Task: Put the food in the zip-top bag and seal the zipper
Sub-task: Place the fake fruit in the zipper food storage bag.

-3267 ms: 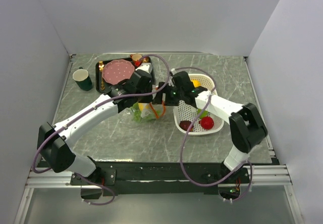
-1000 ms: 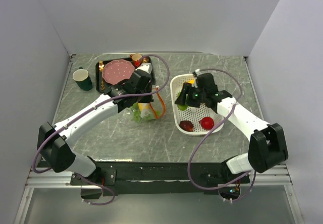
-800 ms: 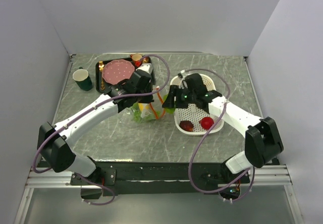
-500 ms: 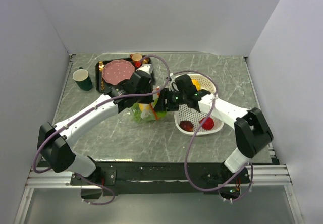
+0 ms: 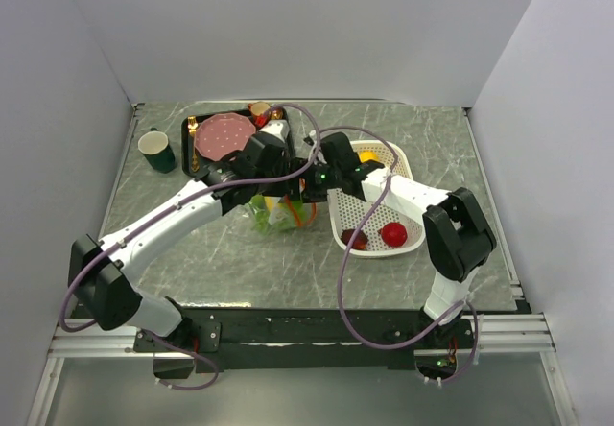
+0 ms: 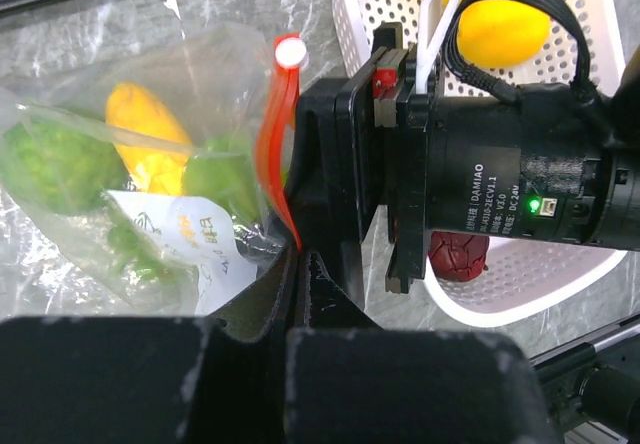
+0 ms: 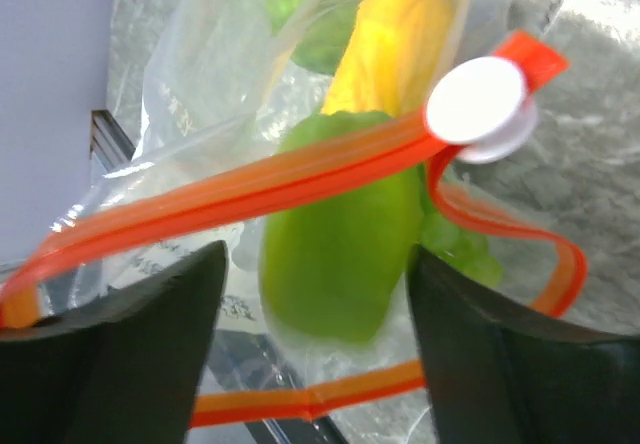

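Pincer on the left arm [image 6: 295, 274] pinches the mouth edge of the small clear floppy zip-top bag [image 6: 150, 94], lying mid-table [image 5: 288, 263] with yellow and green toy food [image 6: 150, 149] inside. At its 3 o'clock, the right pincer [image 7: 315, 294] is spread around a green plastic piece [image 7: 340, 254] behind the open orange-red zipper strip [image 7: 250, 189].

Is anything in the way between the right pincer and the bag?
Nothing visible does. The right pincer hangs right over the open mouth of the zip-top bag, its zipper parted; only a green food piece shows there.

left arm [image 5: 173, 217], right arm [image 5: 403, 194] extended; left fingers [image 6: 400, 384] pinched, right fingers [image 7: 110, 364] spread
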